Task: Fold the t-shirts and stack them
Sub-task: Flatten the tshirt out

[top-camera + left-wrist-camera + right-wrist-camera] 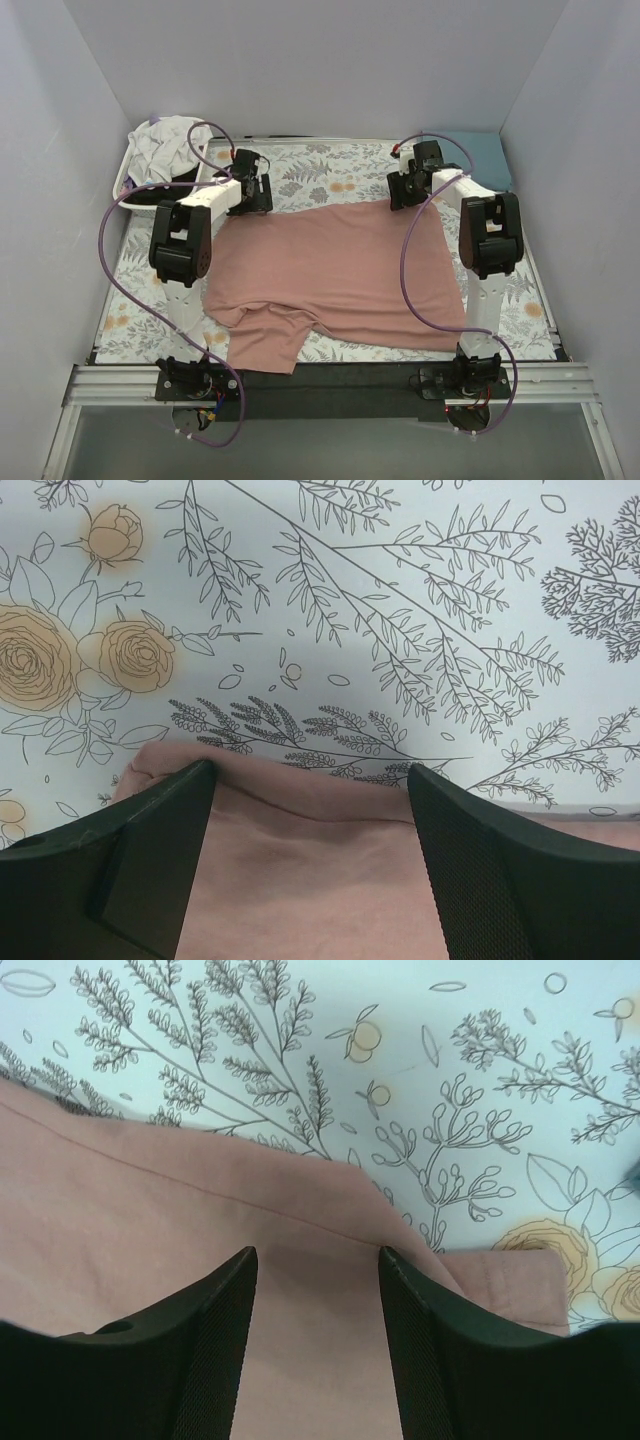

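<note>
A large dusty-pink t-shirt lies spread flat in the middle of the table, one sleeve trailing toward the near edge. My left gripper hangs over its far left corner, open, with the pink hem lying flat between its fingers. Over the far right corner my right gripper is closing, with pink cloth lying loose under its fingertips. A folded teal-blue t-shirt rests at the back right. White t-shirts are heaped in the basket.
A grey-and-orange floral cloth covers the table. The white slatted basket stands at the back left, close behind the left arm. Pale walls close in the back and both sides. A dark rail carries both arm bases at the near edge.
</note>
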Robot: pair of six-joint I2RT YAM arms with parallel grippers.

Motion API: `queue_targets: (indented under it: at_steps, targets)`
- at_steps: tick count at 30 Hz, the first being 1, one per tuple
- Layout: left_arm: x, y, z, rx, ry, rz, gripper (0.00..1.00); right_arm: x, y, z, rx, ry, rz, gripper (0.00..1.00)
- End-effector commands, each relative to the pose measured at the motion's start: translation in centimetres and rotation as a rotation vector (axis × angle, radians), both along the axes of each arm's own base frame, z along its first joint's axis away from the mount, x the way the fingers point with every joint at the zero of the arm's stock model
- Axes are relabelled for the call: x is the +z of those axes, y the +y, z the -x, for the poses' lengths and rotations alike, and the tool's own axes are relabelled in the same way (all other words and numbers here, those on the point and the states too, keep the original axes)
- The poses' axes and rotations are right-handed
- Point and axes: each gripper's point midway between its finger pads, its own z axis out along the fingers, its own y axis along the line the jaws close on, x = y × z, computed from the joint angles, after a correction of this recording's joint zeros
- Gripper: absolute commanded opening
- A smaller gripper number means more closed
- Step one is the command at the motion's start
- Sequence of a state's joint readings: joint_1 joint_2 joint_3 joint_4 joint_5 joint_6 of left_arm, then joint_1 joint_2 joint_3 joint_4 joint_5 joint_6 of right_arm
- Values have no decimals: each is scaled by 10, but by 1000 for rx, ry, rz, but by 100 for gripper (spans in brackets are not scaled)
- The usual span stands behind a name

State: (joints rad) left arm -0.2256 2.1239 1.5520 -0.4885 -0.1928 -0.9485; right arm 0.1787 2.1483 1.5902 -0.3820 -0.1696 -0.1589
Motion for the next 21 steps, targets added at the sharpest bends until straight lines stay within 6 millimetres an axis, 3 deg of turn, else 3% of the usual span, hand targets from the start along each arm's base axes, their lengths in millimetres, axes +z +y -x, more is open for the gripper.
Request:
queue_targets:
  at_steps: [1, 5, 7, 8, 9, 10, 12, 15, 20, 21]
  targets:
    - [-21, -9, 18, -42, 75, 44, 77, -17, 0, -4, 26, 11, 6, 57]
    - [-34, -16, 40, -44, 136, 94, 72, -32, -5, 8, 22, 49, 34, 48]
    - [-41, -17, 51, -41, 166, 112, 61, -34, -6, 12, 20, 56, 38, 37]
    - [-43, -17, 54, -39, 175, 113, 50, -33, -6, 12, 18, 55, 38, 27]
    - [-44, -18, 55, -40, 179, 116, 44, -31, -6, 12, 18, 52, 36, 24]
    - [-44, -17, 55, -37, 177, 116, 25, -27, -4, 11, 19, 47, 27, 15]
    - [-39, -19, 50, -42, 161, 118, 1, -18, -3, 8, 11, 28, 15, 7]
    - [-18, -22, 32, -48, 113, 127, 0, 4, 0, -1, -2, -17, -5, 1]
    - [38, -21, 9, -26, -12, 120, 0, 51, 0, -2, -36, -98, -31, 1]
    - [58, -18, 8, -19, -56, 120, 0, 67, -2, 4, -46, -121, -37, 1]
